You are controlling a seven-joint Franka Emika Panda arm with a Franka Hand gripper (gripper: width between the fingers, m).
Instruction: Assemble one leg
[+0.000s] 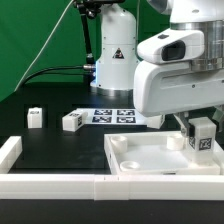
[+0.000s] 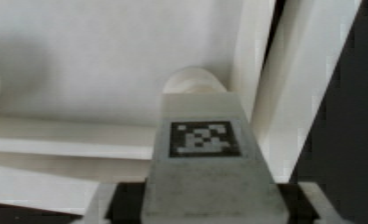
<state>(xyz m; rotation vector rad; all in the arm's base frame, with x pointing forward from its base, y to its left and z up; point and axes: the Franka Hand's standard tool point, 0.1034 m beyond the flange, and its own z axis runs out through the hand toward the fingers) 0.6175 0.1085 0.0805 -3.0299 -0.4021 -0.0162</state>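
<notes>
The tool (image 1: 203, 134) is gripping the leg (image 1: 204, 143) between its two fingers (image 2: 124, 203), which are pressing on the leg's opposite sides. The leg is hanging upright over the near corner of the large white square piece (image 1: 150, 158), at the exterior view's right. Its long axis is running vertically, in line with the tool. In the wrist view the leg (image 2: 202, 120) is pointing its narrow rounded end away from the fingers, down toward the square piece's floor just beside a raised wall (image 2: 279, 80), and its marker tag is facing the camera. Whether the tip is touching the floor cannot be told. One loose leg (image 1: 35, 117) and a second loose leg (image 1: 72, 121) are lying on the black tabletop (image 1: 60, 150), well apart from the tool, near the marker board (image 1: 112, 114).
</notes>
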